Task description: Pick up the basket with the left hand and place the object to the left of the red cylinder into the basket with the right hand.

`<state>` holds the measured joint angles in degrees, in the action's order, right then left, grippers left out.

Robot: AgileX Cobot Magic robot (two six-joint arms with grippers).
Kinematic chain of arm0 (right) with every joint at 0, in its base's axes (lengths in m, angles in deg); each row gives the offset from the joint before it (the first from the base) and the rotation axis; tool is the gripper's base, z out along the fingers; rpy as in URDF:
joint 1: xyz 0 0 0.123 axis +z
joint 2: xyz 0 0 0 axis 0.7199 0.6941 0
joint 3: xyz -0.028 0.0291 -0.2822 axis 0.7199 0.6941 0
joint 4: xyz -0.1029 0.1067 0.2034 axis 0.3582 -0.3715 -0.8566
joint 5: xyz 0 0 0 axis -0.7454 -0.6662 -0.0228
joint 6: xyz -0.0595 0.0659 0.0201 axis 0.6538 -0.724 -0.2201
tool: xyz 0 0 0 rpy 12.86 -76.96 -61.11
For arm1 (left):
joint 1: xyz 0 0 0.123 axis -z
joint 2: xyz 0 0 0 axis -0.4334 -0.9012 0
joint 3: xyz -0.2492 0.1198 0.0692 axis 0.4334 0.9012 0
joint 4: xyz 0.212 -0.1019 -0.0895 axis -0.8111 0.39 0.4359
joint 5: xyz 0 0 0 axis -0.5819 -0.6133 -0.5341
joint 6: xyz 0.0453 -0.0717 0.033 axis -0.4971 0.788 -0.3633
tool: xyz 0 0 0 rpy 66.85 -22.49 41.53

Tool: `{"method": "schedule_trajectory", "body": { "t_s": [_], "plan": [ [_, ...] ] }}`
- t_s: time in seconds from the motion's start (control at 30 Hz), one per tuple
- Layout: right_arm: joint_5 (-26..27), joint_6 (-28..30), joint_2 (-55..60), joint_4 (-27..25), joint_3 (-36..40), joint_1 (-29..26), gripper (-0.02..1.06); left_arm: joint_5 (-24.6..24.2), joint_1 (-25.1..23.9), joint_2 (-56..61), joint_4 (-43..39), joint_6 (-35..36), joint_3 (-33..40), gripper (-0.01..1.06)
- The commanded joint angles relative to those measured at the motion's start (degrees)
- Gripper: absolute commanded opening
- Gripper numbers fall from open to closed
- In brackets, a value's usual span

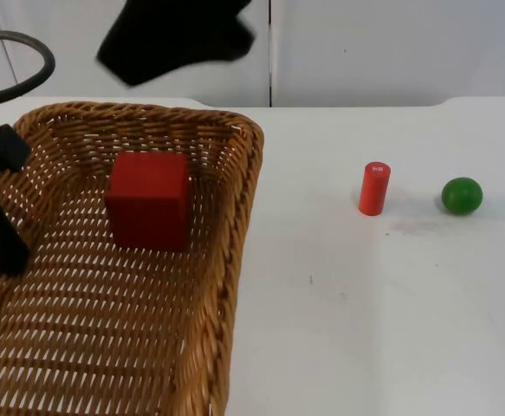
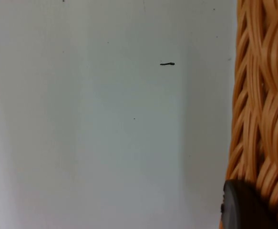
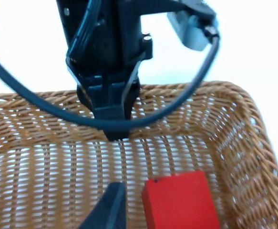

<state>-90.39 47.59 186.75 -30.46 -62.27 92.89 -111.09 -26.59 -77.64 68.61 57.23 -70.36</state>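
A large wicker basket hangs raised over the table's left side. My left gripper is shut on its left rim, seen again from the right wrist as the left gripper clamping the basket's far wall. The left fingertip presses against the woven rim. A red cube lies on the basket's floor. My right gripper hovers high above the basket's far edge, open and empty; one fingertip shows beside the cube. A red cylinder stands upright on the table to the right.
A green ball rests just right of the red cylinder. White table top stretches from the basket's right side to the front edge. The grey partition wall closes off the back.
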Motion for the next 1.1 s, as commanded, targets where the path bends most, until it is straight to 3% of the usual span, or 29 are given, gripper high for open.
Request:
{"method": "schedule_trajectory", "body": {
  "t_s": [0.0,0.07,0.27,0.7,1.07],
  "plan": [
    [-2.3,-3.3,-2.3,2.6,-0.1,-0.5,1.05,-0.3,0.3,0.7,1.5,-0.2,-0.2,0.0],
    [-4.1,-6.5,-3.8,6.5,-0.1,-0.5,1.05,-0.5,0.3,0.7,1.3,-0.2,-0.2,0.0],
    [-8.0,-8.5,-8.1,7.0,2.4,-0.5,1.05,-0.3,0.3,0.7,1.2,-0.6,-0.2,0.0],
    [-7.8,-12.5,-19.5,9.8,14.3,-0.5,1.05,-0.3,0.3,0.7,1.4,-0.6,-0.2,0.0],
    [-2.9,-17.5,-29.5,11.4,26.9,-0.5,1.05,-0.3,0.3,0.7,1.5,-1.2,-0.2,0.0]
  ]
}}
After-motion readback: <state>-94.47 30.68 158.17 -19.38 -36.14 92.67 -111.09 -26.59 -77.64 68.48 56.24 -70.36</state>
